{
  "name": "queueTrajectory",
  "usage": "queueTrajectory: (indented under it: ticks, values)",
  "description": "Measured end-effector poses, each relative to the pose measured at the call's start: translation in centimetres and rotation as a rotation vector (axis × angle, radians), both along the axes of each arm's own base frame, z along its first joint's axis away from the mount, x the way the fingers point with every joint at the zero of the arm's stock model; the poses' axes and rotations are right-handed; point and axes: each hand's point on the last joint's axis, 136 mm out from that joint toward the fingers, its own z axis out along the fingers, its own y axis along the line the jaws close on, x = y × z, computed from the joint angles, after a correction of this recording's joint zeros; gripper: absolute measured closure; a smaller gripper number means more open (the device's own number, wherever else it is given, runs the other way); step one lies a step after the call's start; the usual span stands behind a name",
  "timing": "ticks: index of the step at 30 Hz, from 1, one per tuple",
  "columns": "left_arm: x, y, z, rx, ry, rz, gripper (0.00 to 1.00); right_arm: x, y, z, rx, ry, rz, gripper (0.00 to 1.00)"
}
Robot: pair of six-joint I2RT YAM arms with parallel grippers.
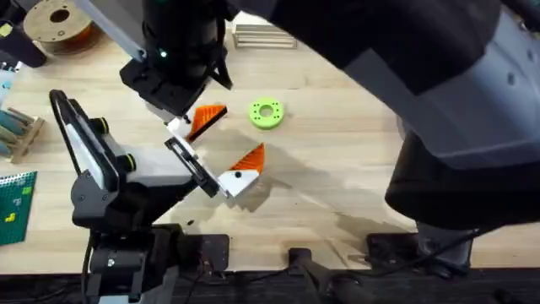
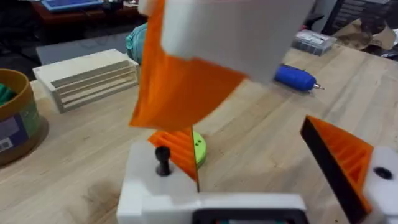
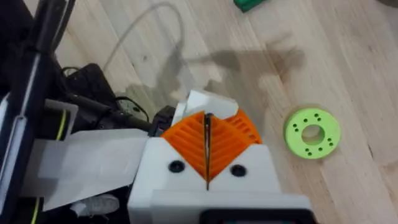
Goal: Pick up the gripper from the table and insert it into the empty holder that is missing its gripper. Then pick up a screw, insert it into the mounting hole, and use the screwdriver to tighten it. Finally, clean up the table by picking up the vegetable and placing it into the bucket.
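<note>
Closest under the overhead camera, the right arm rises large and dark from the lower right and reaches across the middle to the far left. Its wrist is turned down so that the right gripper [image 3: 208, 134] hangs just above the table [image 1: 337, 152]. Its orange ribbed pads are pressed flat together, with a thin seam between them and nothing visible in the pinch. Below it, the left arm is folded low at the lower left with its forearm lying forward. The left gripper [image 2: 249, 143] is spread wide, one orange wedge to each side, and the right gripper hovers over the far wedge. A lime-green ring [image 1: 267, 113] lies flat just beyond. Farther back, the screwdriver [image 2: 295, 76] lies on its side on the boards. The bucket [image 2: 15, 124] stands upright well apart from it, beside a slatted wooden rack [image 2: 87, 78].
</note>
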Motion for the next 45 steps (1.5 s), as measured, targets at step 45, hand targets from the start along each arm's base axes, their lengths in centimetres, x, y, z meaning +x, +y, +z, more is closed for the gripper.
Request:
queueTrajectory:
  ticks: [45]
  values:
    - [0.0,0.0,0.0,0.0,0.001,0.003,0.015,0.1,0.2,-2.9,-0.058,0.036,0.001,0.997]
